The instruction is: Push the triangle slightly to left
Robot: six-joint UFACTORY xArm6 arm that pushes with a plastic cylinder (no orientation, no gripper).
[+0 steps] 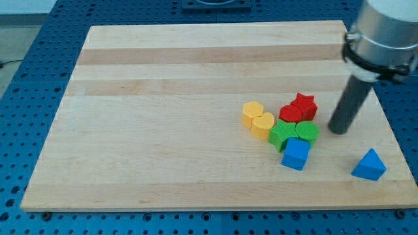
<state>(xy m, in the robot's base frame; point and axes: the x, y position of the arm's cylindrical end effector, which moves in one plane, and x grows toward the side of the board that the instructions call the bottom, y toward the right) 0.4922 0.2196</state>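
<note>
- No claw on this rig, just a straight dark rod; my tip (338,130) down on the light wooden board (163,117), nothing clamped
- Tip just to the view's right of the block cluster, close beside the green round block (307,132), touching or not cannot tell
- Blue triangular block (369,164) alone near the board's bottom-right corner, below and right of tip, well apart from the blue cube (296,154)
- Judged next: swing tip round to the triangle's right side, centre on that face, short slow push toward the view's left
- Off-centre contact likely spins it; keep clear of the red star block (304,104) and the yellow heart-like blocks (258,119)
- Stop early, only a slight shift wanted, well short of the cube
</note>
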